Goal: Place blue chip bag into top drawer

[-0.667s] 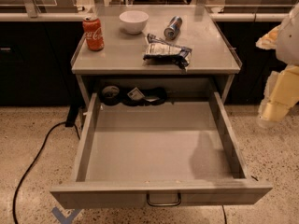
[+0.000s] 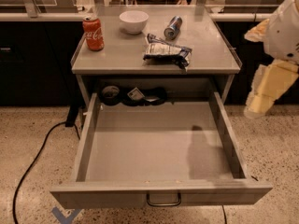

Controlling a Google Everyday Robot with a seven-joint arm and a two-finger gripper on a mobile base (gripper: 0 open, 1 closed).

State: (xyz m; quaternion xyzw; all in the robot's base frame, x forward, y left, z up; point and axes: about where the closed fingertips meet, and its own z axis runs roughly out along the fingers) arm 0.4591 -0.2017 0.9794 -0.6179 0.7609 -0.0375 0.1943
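Observation:
The blue chip bag (image 2: 167, 53), crumpled and silvery with dark blue edges, lies on the grey table top (image 2: 117, 59), right of centre near the front edge. Below it the top drawer (image 2: 154, 146) is pulled wide open, with its dark loop handle (image 2: 163, 200) at the front. Its flat grey bottom is bare except for dark items (image 2: 133, 95) at the very back. My gripper (image 2: 264, 97), cream-coloured under the white arm (image 2: 285, 27), hangs at the right edge of the view. It is beside the table's right side, well apart from the bag and holding nothing I can see.
A red cola can (image 2: 93, 32) stands at the table's left. A white bowl (image 2: 133, 21) and a blue-silver slim can (image 2: 173, 27) lying on its side are at the back. A black cable (image 2: 37, 157) runs over the speckled floor at left. Dark cabinets flank the table.
The arm and gripper at the right have edged slightly left. The bag, the drawer and the other objects have not moved.

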